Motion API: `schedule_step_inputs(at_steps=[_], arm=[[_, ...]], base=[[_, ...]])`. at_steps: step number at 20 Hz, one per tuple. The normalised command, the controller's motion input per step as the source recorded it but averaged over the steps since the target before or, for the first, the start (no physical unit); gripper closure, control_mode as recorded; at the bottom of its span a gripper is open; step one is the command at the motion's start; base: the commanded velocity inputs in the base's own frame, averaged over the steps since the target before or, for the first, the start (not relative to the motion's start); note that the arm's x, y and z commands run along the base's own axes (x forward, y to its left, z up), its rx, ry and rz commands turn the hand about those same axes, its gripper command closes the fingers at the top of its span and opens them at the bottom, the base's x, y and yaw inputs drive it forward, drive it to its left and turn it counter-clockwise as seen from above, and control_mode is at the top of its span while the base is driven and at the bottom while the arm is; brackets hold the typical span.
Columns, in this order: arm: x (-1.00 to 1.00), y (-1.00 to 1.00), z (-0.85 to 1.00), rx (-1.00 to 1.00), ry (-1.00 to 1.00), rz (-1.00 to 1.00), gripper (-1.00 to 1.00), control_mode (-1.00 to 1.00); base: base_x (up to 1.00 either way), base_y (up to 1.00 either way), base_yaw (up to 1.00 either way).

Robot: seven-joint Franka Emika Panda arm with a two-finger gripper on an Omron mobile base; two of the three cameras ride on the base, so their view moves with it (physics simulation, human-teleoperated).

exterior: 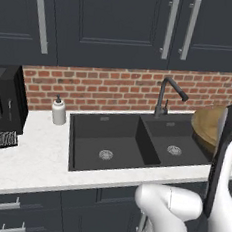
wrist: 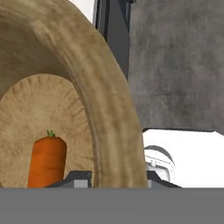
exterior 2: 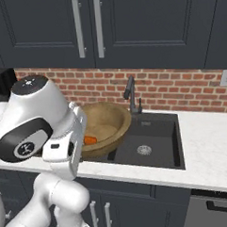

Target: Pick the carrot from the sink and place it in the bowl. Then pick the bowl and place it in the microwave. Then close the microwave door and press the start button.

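- Gripper [wrist: 113,177]: fingers straddle the bowl [exterior 2: 106,123] rim, clamped on it.
- Bowl raised over the sink [exterior 2: 150,146], left side.
- Carrot [wrist: 47,161] lies inside bowl.

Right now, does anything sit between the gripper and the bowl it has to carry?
No. In the hand view the bowl's rim runs between the gripper's fingertips, with nothing between them. The carrot lies inside the bowl.
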Motion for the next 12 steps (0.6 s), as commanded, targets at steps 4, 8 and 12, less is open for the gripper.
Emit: schedule_step_inputs(at_steps=[4, 8, 12], arm=[[-0.17, 0.65, 0.46, 0.06, 0.00, 0.02, 1.00, -1.00], [-0.26, 0.65, 0.28, 0.05, 0.00, 0.04, 1.00, -1.00], [-0.43, 0.56, 0.18, 0.02, -0.02, 0.03, 1.00, -1.00]], base=[[0.00, 0.00, 0.00], [0.00, 0.00, 0.00], [0.00, 0.00, 0.00]])
